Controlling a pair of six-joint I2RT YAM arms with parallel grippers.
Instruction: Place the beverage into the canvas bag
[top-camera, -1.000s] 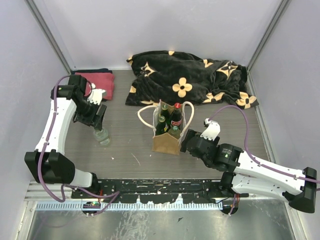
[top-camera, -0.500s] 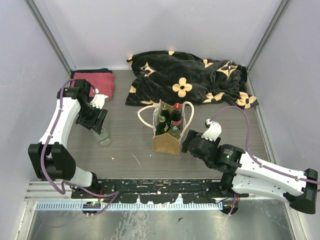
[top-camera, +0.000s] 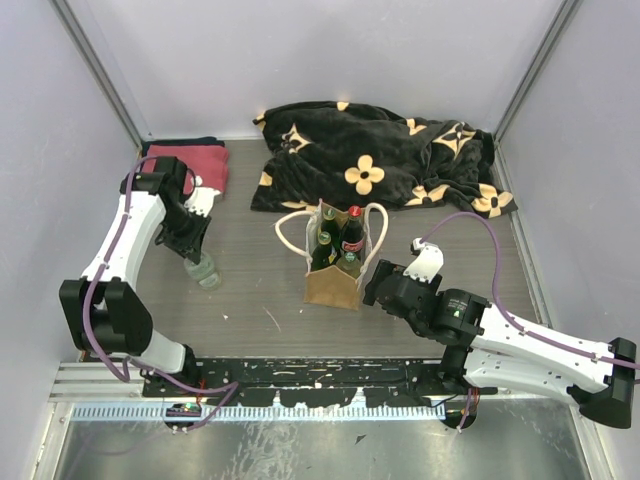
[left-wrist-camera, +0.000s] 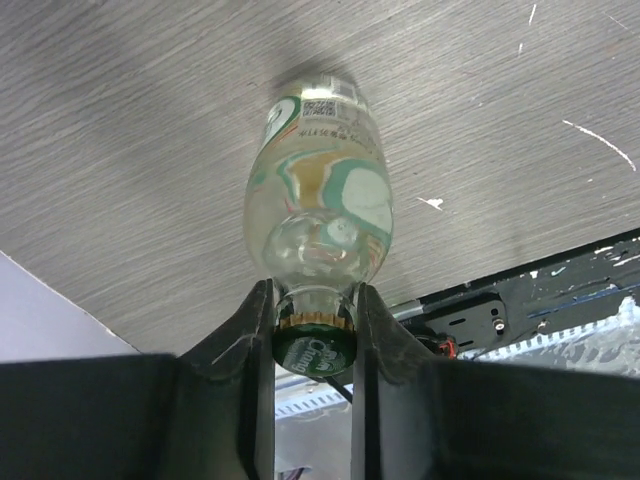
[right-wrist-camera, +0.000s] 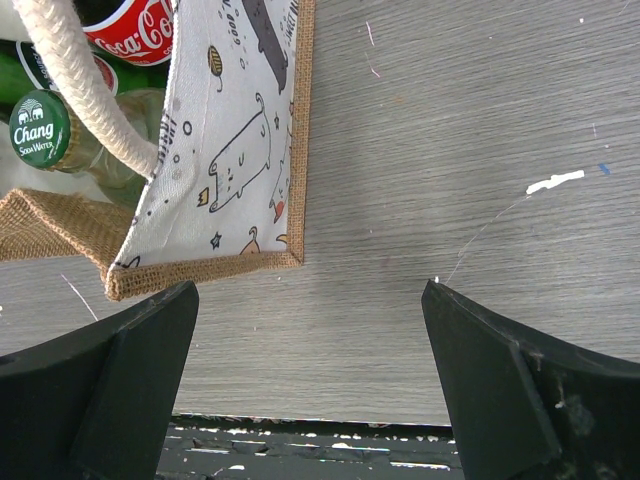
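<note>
The left claw (left-wrist-camera: 313, 305) is clenched on the green-capped neck of the clear glass soda bottle (left-wrist-camera: 320, 200). The bottle stands upright on the grey wood-grain tabletop (top-camera: 250, 300), well left of the tan canvas bag (top-camera: 333, 285). The right claw (right-wrist-camera: 310, 320) gapes wide just beside that bag.

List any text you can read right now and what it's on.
"Chang SODA WATER": green cap of a bottle in the canvas bag.
"Coca-Cola", partly cut off: red bottle label in the bag.
"Chang": crown cap of the clear bottle in the left gripper.
Clear bottle's paper label: too small to read.
</note>
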